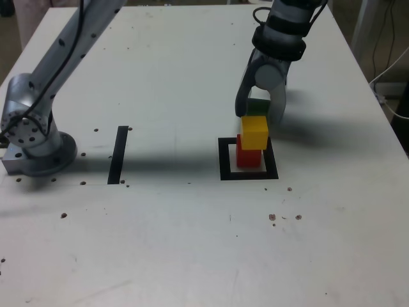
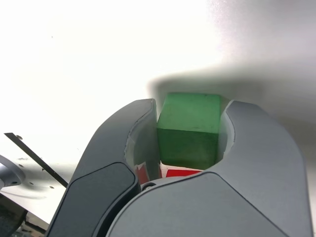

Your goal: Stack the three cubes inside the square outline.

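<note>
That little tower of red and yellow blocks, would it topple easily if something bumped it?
Probably. The yellow cube sits slightly askew on the red cube, so a sideways nudge might slide it off. Both look rigid and flat-faced, unlikely to roll. The gripper holding the green cube is low, just behind them, so contact seems possible.

Scuffed white table (image 1: 192, 256), cables (image 1: 390, 70) beyond
</note>
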Robot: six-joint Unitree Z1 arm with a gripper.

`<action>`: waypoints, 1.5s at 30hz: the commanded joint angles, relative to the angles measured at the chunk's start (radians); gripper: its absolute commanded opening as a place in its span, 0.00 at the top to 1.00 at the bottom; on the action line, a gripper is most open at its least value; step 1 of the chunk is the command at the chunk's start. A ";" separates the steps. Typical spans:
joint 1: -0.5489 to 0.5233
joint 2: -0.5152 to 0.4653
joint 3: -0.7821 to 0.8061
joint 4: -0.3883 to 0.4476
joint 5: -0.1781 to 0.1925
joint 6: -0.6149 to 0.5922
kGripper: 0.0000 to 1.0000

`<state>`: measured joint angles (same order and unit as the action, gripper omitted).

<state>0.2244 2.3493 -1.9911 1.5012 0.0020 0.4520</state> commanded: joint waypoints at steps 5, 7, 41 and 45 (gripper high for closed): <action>-0.010 -0.087 0.007 0.039 0.049 -0.050 0.74; -0.015 -0.118 0.012 0.052 0.061 -0.072 0.74; -0.232 -0.237 0.009 0.134 -0.052 -0.309 0.74; -0.237 -0.235 0.016 0.134 -0.055 -0.314 0.74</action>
<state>-0.0099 2.1157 -1.9785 1.6033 -0.0507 0.1405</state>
